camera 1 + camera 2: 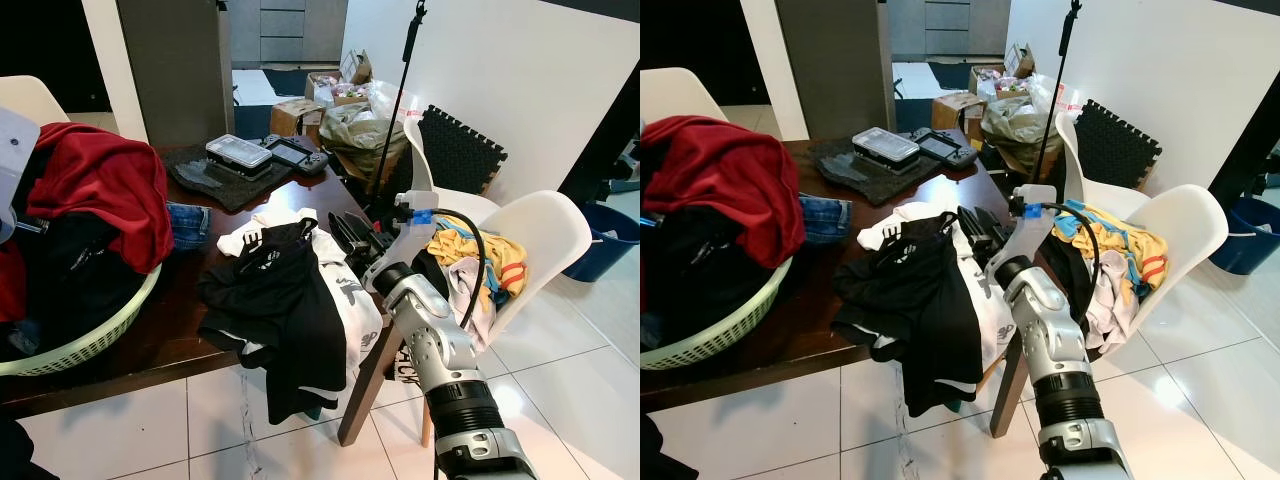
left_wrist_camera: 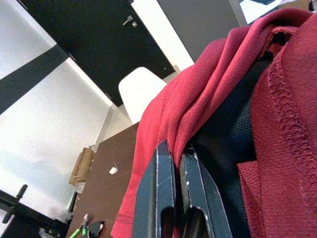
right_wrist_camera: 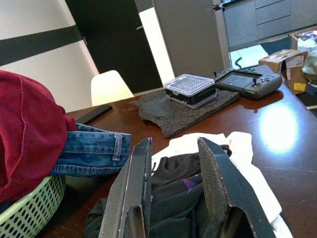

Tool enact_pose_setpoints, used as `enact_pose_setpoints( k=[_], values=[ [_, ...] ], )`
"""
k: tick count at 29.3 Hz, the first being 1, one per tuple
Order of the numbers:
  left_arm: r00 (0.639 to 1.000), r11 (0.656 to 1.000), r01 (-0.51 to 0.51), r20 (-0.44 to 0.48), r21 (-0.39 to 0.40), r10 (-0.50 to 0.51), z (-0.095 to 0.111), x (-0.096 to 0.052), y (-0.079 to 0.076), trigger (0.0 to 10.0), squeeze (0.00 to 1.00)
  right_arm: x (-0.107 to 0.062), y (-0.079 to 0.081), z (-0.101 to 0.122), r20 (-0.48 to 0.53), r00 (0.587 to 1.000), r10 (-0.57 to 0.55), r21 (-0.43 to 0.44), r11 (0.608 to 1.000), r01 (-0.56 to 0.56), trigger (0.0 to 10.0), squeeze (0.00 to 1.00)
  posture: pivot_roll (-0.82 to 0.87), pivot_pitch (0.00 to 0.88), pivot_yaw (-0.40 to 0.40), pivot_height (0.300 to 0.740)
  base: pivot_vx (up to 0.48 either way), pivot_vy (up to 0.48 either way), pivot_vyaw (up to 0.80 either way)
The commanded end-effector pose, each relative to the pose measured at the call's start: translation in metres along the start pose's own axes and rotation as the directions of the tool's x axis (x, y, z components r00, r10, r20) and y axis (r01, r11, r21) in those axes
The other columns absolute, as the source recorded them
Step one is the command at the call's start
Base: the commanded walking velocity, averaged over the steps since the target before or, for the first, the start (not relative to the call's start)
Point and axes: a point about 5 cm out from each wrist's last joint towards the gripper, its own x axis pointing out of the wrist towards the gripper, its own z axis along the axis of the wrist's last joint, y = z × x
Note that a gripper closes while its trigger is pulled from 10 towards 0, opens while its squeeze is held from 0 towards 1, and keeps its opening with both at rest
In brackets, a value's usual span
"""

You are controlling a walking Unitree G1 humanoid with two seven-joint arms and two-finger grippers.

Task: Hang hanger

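The right gripper hovered with fingers apart above a black shirt draped over the dark table's edge — no hanger could be made out. The left gripper, fingers closed, gripped red cloth in the laundry basket.
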Motion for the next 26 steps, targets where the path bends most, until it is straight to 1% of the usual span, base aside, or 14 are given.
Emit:
enact_pose_setpoints(
  k=[1,5,12,13,15,16,17,18,19,21,22,23,24,26],
  values=[
    [1.0,0.999,-0.031,0.001,0.037,0.031,0.0,0.0,0.01,0.0,0.0,-0.002,-0.003,-0.003,-0.022,1.0,-0.008,0.003,1.0,0.009,10.0,0.0,0.09,0.0,-0.077,0.74,0.0,0.0,0.0],
    [0.998,0.998,-0.05,0.029,0.027,0.049,0.005,0.0,0.012,0.0,0.0,-0.002,-0.003,-0.004,-0.026,1.0,-0.012,0.001,1.0,0.012,10.0,0.0,0.09,0.0,-0.077,0.74,0.0,0.0,0.0],
    [0.965,0.983,-0.185,0.189,-0.014,0.184,0.035,0.001,0.029,0.0,0.0,-0.003,-0.004,-0.004,-0.026,1.0,-0.017,-0.001,1.0,0.017,10.0,0.0,0.09,0.0,-0.075,0.74,0.0,0.0,0.0],
    [0.934,0.974,-0.223,0.276,-0.045,0.227,0.053,0.0,0.035,0.0,0.0,-0.003,-0.005,-0.003,-0.026,0.999,-0.019,-0.002,1.0,0.019,10.0,0.0,0.09,0.0,-0.074,0.74,0.0,0.0,0.0],
    [0.934,0.974,-0.223,0.276,-0.045,0.227,0.053,0.0,0.035,0.0,0.0,-0.003,-0.005,-0.003,-0.026,0.999,-0.019,-0.002,1.0,0.019,10.0,0.0,0.09,0.0,-0.074,0.74,0.0,0.0,0.0],
    [0.893,0.965,-0.25,0.366,-0.08,0.261,0.073,-0.002,0.04,0.0,0.0,-0.003,-0.005,-0.003,-0.024,0.999,-0.021,-0.003,1.0,0.021,10.0,0.0,0.09,0.0,-0.071,0.74,0.0,0.0,0.0],
    [0.893,0.965,-0.25,0.366,-0.08,0.261,0.073,-0.002,0.04,0.0,0.0,-0.003,-0.005,-0.003,-0.024,0.999,-0.021,-0.003,1.0,0.021,10.0,0.0,0.09,0.0,-0.071,0.74,0.0,0.0,0.0],
    [0.819,0.953,-0.274,0.488,-0.13,0.302,0.102,-0.008,0.046,0.0,0.0,-0.003,-0.006,-0.002,-0.022,0.999,-0.025,-0.004,1.0,0.025,10.0,0.0,0.08,0.0,-0.069,0.74,0.0,0.0,0.0],
    [0.819,0.953,-0.274,0.488,-0.13,0.302,0.102,-0.008,0.046,0.0,0.0,-0.003,-0.006,-0.002,-0.022,0.999,-0.025,-0.004,1.0,0.025,10.0,0.0,0.08,0.0,-0.069,0.74,0.0,0.0,0.0],
    [0.659,0.923,-0.321,0.649,-0.214,0.38,0.146,-0.022,0.059,0.0,0.0,-0.003,-0.007,-0.001,-0.019,0.999,-0.031,-0.005,1.0,0.031,10.0,0.0,0.08,0.0,-0.068,0.74,0.0,0.0,0.0],
    [0.659,0.923,-0.321,0.649,-0.214,0.38,0.146,-0.022,0.059,0.0,0.0,-0.003,-0.007,-0.001,-0.019,0.999,-0.031,-0.005,1.0,0.031,10.0,0.0,0.08,0.0,-0.068,0.74,0.0,0.0,0.0],
    [0.59,0.903,-0.343,0.689,-0.258,0.421,0.161,-0.028,0.067,0.0,0.0,-0.003,-0.007,-0.001,-0.017,0.999,-0.033,-0.005,0.999,0.033,10.0,0.0,0.08,0.0,-0.068,0.74,0.0,0.0,0.0],
    [0.59,0.903,-0.343,0.689,-0.258,0.421,0.161,-0.028,0.067,0.0,0.0,-0.003,-0.007,-0.001,-0.017,0.999,-0.033,-0.005,0.999,0.033,10.0,0.0,0.08,0.0,-0.068,0.74,0.0,0.0,0.0],
    [0.481,0.882,-0.307,0.742,-0.357,0.467,0.187,-0.037,0.075,0.0,0.0,-0.001,-0.007,0.0,-0.012,0.999,-0.035,-0.005,0.999,0.035,10.0,0.0,0.09,0.0,-0.065,0.74,0.0,0.0,0.0]
  ],
)
